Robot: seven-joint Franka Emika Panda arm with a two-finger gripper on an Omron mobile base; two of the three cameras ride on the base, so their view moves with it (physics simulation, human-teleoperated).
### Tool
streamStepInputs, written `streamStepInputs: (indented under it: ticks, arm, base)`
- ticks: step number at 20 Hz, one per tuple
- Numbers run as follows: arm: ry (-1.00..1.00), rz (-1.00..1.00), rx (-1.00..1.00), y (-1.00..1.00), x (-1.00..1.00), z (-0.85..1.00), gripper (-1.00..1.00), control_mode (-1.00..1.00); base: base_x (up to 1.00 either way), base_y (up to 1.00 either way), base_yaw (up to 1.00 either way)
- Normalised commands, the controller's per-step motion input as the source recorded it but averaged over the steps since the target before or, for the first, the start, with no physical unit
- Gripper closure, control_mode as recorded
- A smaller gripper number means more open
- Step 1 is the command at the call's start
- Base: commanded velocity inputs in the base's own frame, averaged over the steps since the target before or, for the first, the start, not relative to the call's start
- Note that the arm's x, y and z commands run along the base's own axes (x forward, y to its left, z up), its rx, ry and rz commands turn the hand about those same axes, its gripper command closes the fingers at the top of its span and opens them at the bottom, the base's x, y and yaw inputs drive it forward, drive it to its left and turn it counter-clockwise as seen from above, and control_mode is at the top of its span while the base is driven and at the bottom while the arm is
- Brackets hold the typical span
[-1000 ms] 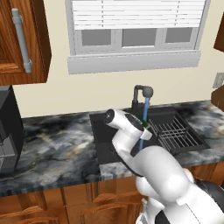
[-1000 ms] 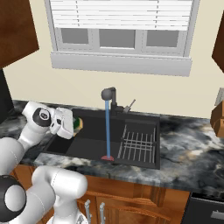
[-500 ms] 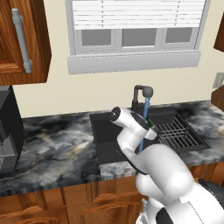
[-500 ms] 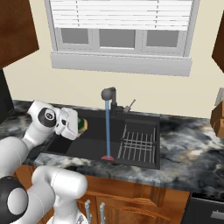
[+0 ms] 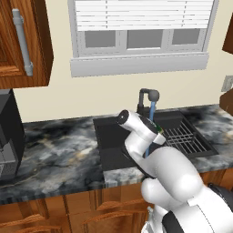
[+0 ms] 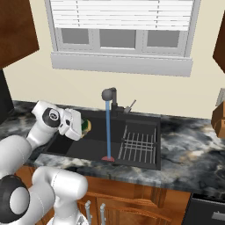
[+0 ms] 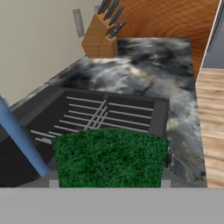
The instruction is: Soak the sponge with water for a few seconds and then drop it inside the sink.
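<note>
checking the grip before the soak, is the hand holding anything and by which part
Yes. The hand is shut on the sponge, clamped across its two opposite edges, green face toward the hand camera. The sponge is held over the sink, beside the water, not yet in it.

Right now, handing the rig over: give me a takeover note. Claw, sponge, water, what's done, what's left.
Claw: shut on the sponge, held over the left part of the sink.
Water: running from the faucet down to the red drain mark.
Sponge sits left of the stream, not in it; in the hand view the stream passes beside it.
Done: sponge picked up, tap on.
Left: move sponge into the stream, soak a few seconds, drop it in the sink.
</note>
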Motion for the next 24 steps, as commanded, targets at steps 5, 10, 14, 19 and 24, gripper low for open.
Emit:
streamStepInputs:
  ticks: [5, 10, 14, 19, 24]
  arm:
    - [0.09, 0.0, 0.0, 0.0, 0.0, 0.0, 1.0, -1.0]
    - [0.07, 0.0, 0.0, -0.1, 0.0, -0.07, 1.0, -1.0]
    - [0.02, 0.0, 0.0, -0.16, 0.0, -0.01, 1.0, -1.0]
    - [0.0, 0.0, 0.0, -0.07, 0.0, -0.03, 1.0, -1.0]
    - [0.0, 0.0, 0.0, 0.0, 0.01, -0.17, 1.0, -1.0]
  base:
    - [0.0, 0.0, 0.0]
    - [0.0, 0.0, 0.0]
    - [0.0, 0.0, 0.0]
    - [0.0, 0.0, 0.0]
    - [0.0, 0.0, 0.0]
